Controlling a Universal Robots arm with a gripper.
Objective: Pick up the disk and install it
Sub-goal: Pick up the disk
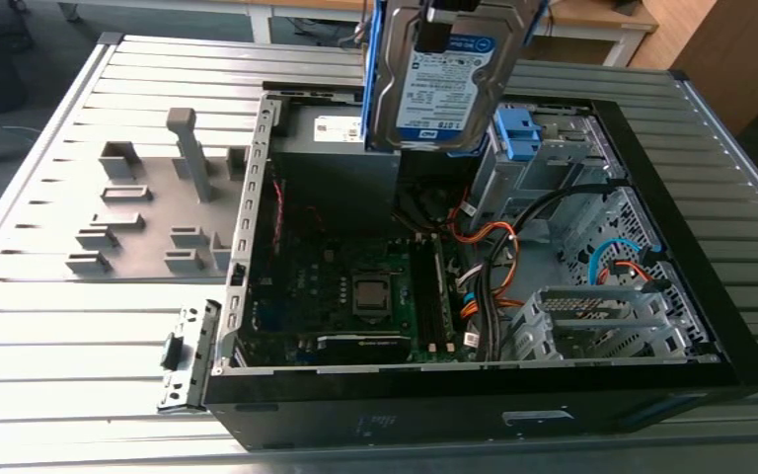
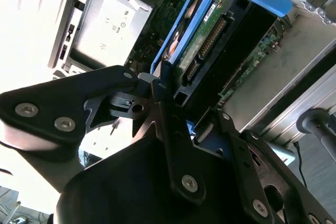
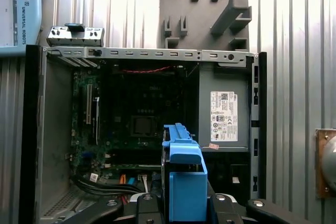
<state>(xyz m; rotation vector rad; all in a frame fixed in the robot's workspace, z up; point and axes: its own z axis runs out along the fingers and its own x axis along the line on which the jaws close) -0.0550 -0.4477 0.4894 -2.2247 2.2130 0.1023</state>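
the disk (image 1: 438,79) hangs on end, its long axis running straight on from the gripper (image 2: 178,103) down toward the open computer case (image 1: 485,420). its labelled face is turned to the exterior view and its bare circuit side shows in the second wrist view. the fingers (image 2: 115,82) are closed narrow on the near end of its blue frame, so the drive juts out beyond the fingertips. it touches nothing else and is well above the motherboard (image 1: 352,286). beneath the tool the grey power supply (image 3: 223,108) lies to one side of the drive's far edge and a bay with a blue clip (image 1: 517,133) to the other, with the case walls ringing the open room below
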